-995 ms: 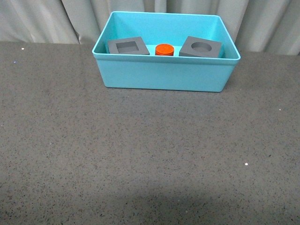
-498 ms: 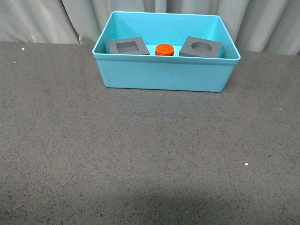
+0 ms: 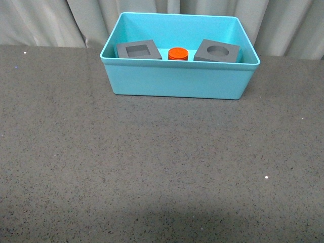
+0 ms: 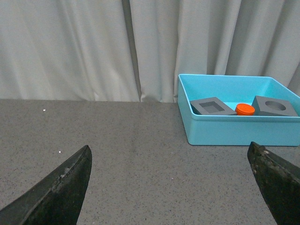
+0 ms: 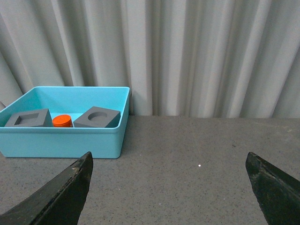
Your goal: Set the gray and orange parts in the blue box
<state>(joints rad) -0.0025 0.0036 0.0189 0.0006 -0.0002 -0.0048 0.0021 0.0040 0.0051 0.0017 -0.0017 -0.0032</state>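
- Desk (image 3: 152, 167): a dark gray speckled top filled the front view, with pale pleated curtains (image 3: 45, 23) hanging behind its far edge.
- Left pincer (image 4: 171, 185): seen only in the left wrist view, its two dark fingertips (image 4: 61, 187) stood at opposite corners of the picture, spread wide with nothing between them, above bare desk and well apart from the box.
- Blue box (image 3: 177, 81): it sat on the desk at the far side, near the curtains, roughly centered in the front view, its long wall facing the robot.
- Gray cube with a square recess (image 3: 138, 50): it sat inside the box at the left end, recess facing up, close to the left wall.
- Orange cylinder (image 3: 178, 53): it stood upright inside the box, between the two cubes and just beside each; whether it touched either could not be told. Any print on it was hidden by the box wall.
- Gray cube with a round recess (image 3: 216, 51): it sat inside the box at the right end, turned at a slight angle to the walls, recess facing up.
- Right pincer (image 5: 168, 185): seen only in the right wrist view, its dark fingertips (image 5: 63, 190) were likewise far apart and held nothing, above the desk and well away from the box, which lay off to the robot's left of it.
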